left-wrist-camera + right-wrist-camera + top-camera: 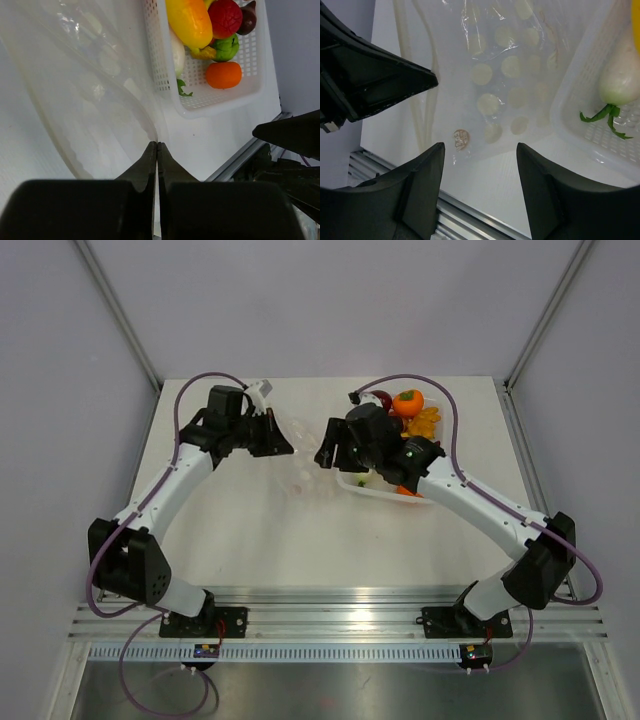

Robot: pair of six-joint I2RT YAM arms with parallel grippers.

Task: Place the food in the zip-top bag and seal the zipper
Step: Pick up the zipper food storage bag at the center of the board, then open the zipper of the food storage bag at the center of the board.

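Observation:
The zip-top bag (303, 468) is see-through with white blotches and lies between the two grippers. It also shows in the left wrist view (90, 95) and the right wrist view (505, 75). My left gripper (157, 146) is shut on the bag's edge and holds it lifted. My right gripper (480, 150) is open and empty, high above the bag's right edge. The food sits in a white tray (200, 102): a yellow piece (190, 20), a red one (225, 17), a green one (227, 47), an orange one (223, 75) and a dark purple one (248, 17). The zipper is not discernible.
A white radish (620, 75) with green leaves lies in the tray (575, 115), right of the bag. The tray stands at the table's right (385, 495), partly under my right arm. An aluminium rail (470, 215) runs along the table's near edge.

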